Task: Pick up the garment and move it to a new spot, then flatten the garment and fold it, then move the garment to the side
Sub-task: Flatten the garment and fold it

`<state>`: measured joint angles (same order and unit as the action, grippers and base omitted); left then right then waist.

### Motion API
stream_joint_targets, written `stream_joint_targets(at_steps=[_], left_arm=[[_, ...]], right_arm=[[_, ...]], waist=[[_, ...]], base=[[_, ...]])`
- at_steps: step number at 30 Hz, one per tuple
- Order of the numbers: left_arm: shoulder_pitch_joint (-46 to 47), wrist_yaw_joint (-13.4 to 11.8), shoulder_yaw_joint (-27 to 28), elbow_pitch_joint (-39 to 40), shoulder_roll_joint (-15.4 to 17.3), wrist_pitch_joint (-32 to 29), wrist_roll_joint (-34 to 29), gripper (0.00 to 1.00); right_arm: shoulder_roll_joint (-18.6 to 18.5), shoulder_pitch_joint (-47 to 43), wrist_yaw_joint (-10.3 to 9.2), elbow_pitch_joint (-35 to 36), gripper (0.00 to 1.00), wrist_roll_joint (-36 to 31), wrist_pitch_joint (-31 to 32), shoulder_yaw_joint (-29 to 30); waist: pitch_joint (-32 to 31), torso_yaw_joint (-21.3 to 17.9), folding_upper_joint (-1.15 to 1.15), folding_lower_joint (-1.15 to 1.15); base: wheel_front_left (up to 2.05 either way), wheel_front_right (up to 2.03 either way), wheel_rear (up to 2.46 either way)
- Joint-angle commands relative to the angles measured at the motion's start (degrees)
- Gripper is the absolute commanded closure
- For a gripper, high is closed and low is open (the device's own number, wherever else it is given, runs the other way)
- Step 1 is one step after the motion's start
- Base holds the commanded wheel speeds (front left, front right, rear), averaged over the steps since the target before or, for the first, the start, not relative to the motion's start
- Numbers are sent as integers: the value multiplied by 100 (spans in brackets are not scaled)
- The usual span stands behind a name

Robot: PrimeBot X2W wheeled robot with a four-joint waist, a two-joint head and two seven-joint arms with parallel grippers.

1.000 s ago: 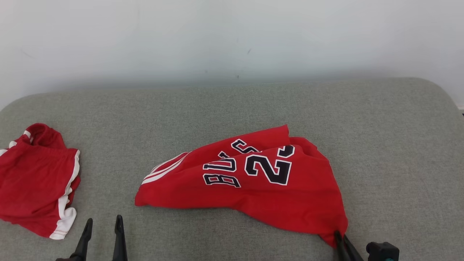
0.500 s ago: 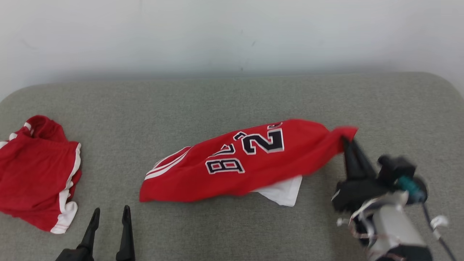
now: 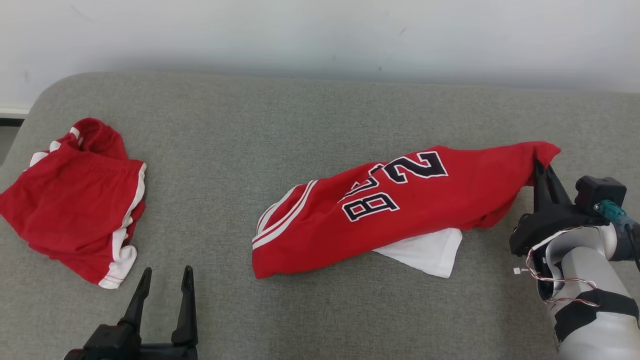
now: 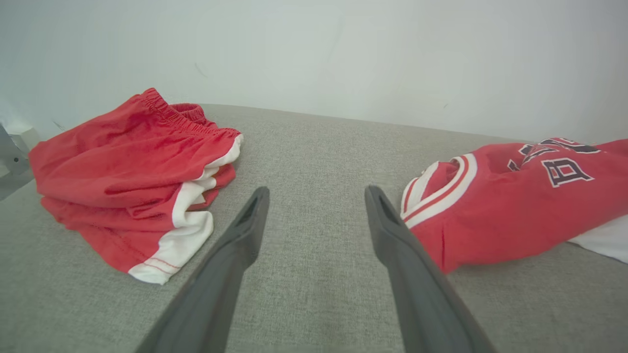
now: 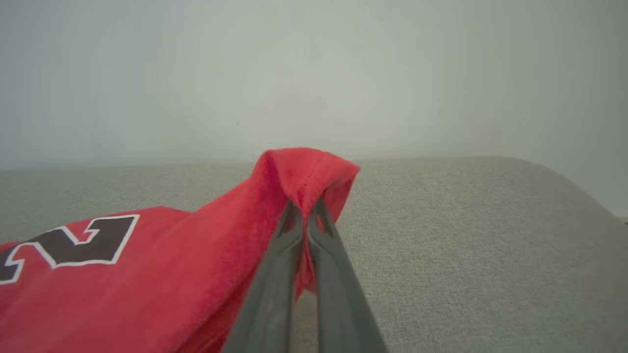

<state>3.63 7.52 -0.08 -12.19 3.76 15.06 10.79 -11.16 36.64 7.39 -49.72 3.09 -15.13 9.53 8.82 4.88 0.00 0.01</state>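
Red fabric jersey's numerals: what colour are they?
Numerals on the red jersey are black, outlined white; clearest in head view.

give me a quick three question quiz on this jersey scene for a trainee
1. True or false: the right gripper is shut on an edge of the jersey.
2. What shows beneath the jersey? A white fabric, B blue towel, C black sock.
3. Fill in: by the robot's own sides, the red shorts lie to the jersey's ____.
Key: 1 true; 2 A; 3 left.
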Motion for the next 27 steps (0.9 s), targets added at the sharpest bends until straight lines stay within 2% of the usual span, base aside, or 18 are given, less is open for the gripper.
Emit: stream_joint_targets(at_steps=[1,6,18,27], left_arm=[[-11,-7,-8,-25,10,17,55,0],[-124,-7,1,-26,8,17,20,0],[-274,-7,1,12,24,17,-60,0],[-395,-7,-69,-1,13,17,-100,0]], right_arm=[[0,48,20,-5,0,-74,-3,52],[138,-231,20,510,0,-194,-2,-6],[454,-1586,20,2781,0,-114,-2,-415],[706,-2705,20,3600,0,-74,-2,-668]], waist=[[16,37,0,-1],[-128,-119,0,-1],[-456,-532,0,-1],[-577,-693,0,-1]], base=[[0,0,0],[0,0,0],[0,0,0],[0,0,0]])
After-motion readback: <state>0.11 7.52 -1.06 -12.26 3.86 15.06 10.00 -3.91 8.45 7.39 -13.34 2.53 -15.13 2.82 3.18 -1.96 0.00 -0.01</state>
